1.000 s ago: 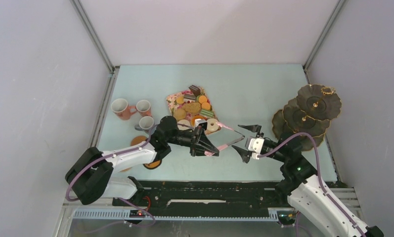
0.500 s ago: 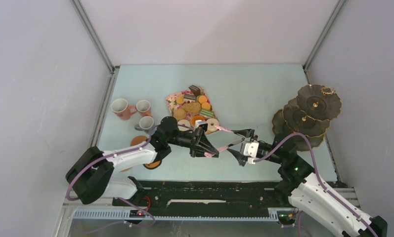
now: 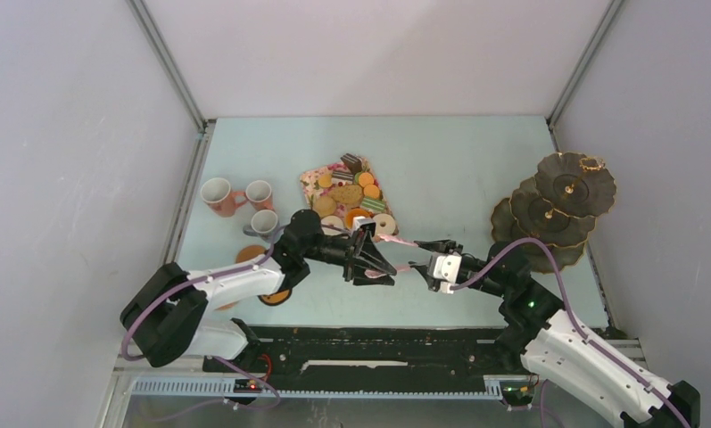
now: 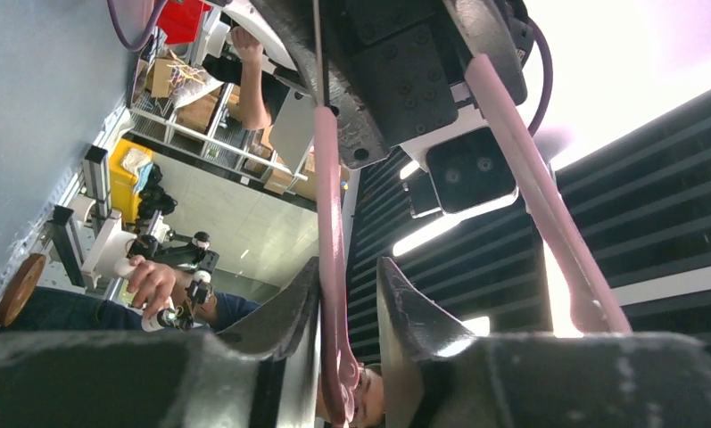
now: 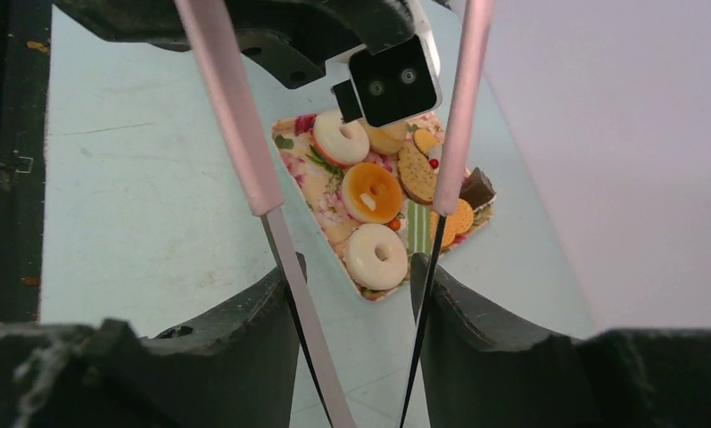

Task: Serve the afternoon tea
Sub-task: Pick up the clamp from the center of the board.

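Observation:
The pink tongs hang in the air between my two grippers. My right gripper is closing around both metal arms of the tongs, and each arm lies against a finger. My left gripper is narrowly open around one pink tong arm, which leans on one finger with a gap to the other. Donuts, biscuits, macarons and cake slices lie on the floral tray; a white donut is nearest. Three mugs stand at the left. The dark tiered stand stands at the right.
Round coasters lie by the left arm, near the grey mug. The left wrist camera block faces the right wrist camera. The second tong arm runs outside the left fingers. Side walls border the table.
My right gripper moved left to the tongs and partly closed on their arms. The left gripper stayed in place and its hold on the tongs looks loosened.

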`<state>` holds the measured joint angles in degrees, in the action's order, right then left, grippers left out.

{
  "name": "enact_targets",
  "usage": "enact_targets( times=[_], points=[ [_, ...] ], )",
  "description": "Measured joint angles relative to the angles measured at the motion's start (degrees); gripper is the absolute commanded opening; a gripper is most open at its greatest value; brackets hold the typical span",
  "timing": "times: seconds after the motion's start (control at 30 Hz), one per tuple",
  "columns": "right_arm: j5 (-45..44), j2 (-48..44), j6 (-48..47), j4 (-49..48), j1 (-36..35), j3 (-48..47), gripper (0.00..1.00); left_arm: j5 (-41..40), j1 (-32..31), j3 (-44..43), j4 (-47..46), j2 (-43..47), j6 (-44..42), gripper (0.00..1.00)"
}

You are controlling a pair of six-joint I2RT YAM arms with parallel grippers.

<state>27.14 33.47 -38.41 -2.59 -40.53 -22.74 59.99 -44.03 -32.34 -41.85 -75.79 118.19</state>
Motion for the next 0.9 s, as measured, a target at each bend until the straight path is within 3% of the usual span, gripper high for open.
enact_targets(
  times=[0.13,0.2,0.37,0.43,0.57,0.67,0.8,0.9],
  points=[
    [0.0,-1.0,1.4,1.8,-0.2,0.0,0.42,-0.5,0.5,-0.1,-1.8,-0.2,0.6,0.53],
    [-0.3,-1.6,2.1,2.4,-0.3,0.0,0.4,-1.0,1.4,-0.1,-3.3,-0.2,1.0,0.67],
    [-1.7,-2.2,4.0,4.9,-1.1,0.0,0.36,-2.7,5.2,-0.2,0.9,1.6,-2.1,0.76],
    [-2.8,-2.1,5.0,5.5,-1.4,0.0,0.36,-3.0,7.0,-1.5,9.0,3.6,-7.5,0.77],
    [-5.6,-1.4,7.4,6.2,-1.7,0.0,0.34,-5.9,12.3,-10.8,37.7,7.3,-26.9,0.78],
    [-8.3,-0.2,9.6,7.1,-1.8,0.0,0.33,-10.6,18.6,-15.3,54.3,10.4,-39.7,0.79],
    [-12.2,2.9,13.0,7.6,-1.8,0.0,0.28,-17.6,25.4,-15.9,68.6,15.1,-49.5,0.79],
    [-15.6,6.6,16.7,8.1,-1.8,0.0,0.29,-21.6,26.8,-16.0,74.6,17.2,-53.9,0.79]
  ],
)
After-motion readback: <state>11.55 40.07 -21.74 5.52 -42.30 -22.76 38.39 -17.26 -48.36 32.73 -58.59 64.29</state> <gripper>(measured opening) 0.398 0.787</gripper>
